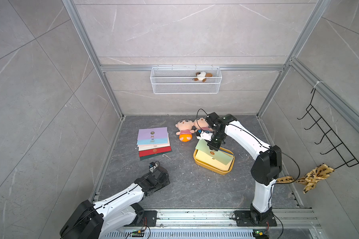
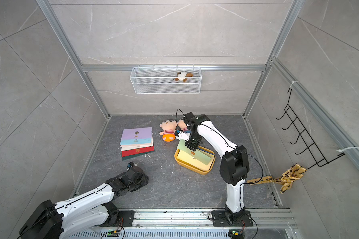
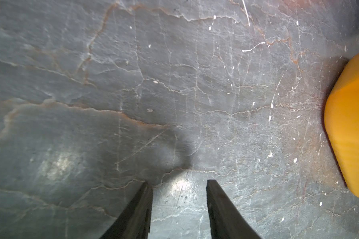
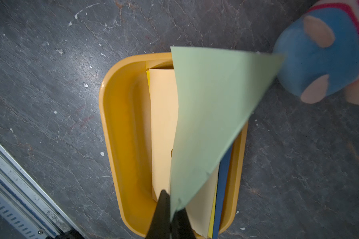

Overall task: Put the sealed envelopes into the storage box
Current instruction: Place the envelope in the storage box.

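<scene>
Desk (image 1: pixel 184 186): dark slate, carries everything. Right arm (image 1: pixel 245 134) reaches over the storage box (image 1: pixel 220 172). Left arm (image 1: pixel 122 196) sits low near the front, short of the envelope stack (image 1: pixel 153 142). White wire basket (image 1: pixel 184 88) hangs on the back wall, black hook rack (image 1: pixel 323 132) on the right wall.

Envelope stack: left of centre, fanned, flat on the desk. Lilac on top, then blue, cream, red, dark green at the bottom. None of these are in the box.

Storage box: yellow tray, right of centre, well apart from the stack, skewed to the desk edges. A cream envelope (image 1: pixel 210 160) lies flat in it. A blue envelope (image 4: pixel 223 186) shows only as an edge along one long wall.

Dolls: the one in orange pants (image 1: pixel 183 131) lies behind the gap between stack and box. The one in blue pants (image 4: pixel 311 62) is just beside the box's far corner, partly hidden by the right arm in both top views.

Green envelope (image 4: pixel 211 107): tilted, right jaws clamped on the middle of one long edge. Most of it is over the box, and one raised corner sticks out past the rim toward the blue-pants doll. Can't tell if its low end touches the cream one.

Left jaws: apart, nothing between them, bare desk below in the left wrist view.

Yellow patterned cloth (image 1: pixel 313 175) hangs from the rack's lower end. Small brown-and-white plush toy (image 1: pixel 202 76) sits in the basket.
</scene>
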`<state>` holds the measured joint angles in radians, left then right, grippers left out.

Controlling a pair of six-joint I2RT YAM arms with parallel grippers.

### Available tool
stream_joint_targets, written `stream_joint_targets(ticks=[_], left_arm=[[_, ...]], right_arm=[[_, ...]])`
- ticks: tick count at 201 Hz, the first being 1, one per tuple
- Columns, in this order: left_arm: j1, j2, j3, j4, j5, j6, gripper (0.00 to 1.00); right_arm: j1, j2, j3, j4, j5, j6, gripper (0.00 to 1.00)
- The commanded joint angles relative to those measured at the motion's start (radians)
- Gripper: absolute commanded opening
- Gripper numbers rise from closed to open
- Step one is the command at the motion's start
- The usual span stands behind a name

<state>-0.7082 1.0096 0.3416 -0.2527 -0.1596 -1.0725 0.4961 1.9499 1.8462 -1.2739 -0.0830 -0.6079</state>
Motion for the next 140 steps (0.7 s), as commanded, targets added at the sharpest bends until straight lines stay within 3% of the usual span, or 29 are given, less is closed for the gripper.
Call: stream_joint_targets(ticks=[1,46,125,140], left_arm=[[-0.001,0.021,-0.007,-0.038,-0.011,0.026,0.49],[-0.001,0.037,-0.007,-0.031,-0.007,0.029,0.48],[-0.001,0.028,-0.02,-0.025,-0.003,0.026,0.48],[0.0,0.029,-0.019,-0.022,-0.006,0.025,0.49]], right_arm=[[0.007,-0.053,-0.026,-0.03,-0.015,-0.024,0.0],[0.007,-0.099,-0.067,-0.012,0.005,-0.035,0.0],[0.019,-0.035,-0.103,-0.004,0.009,-0.04,0.0],[0.021,-0.018,-0.095,0.004,-0.001,-0.031,0.06]])
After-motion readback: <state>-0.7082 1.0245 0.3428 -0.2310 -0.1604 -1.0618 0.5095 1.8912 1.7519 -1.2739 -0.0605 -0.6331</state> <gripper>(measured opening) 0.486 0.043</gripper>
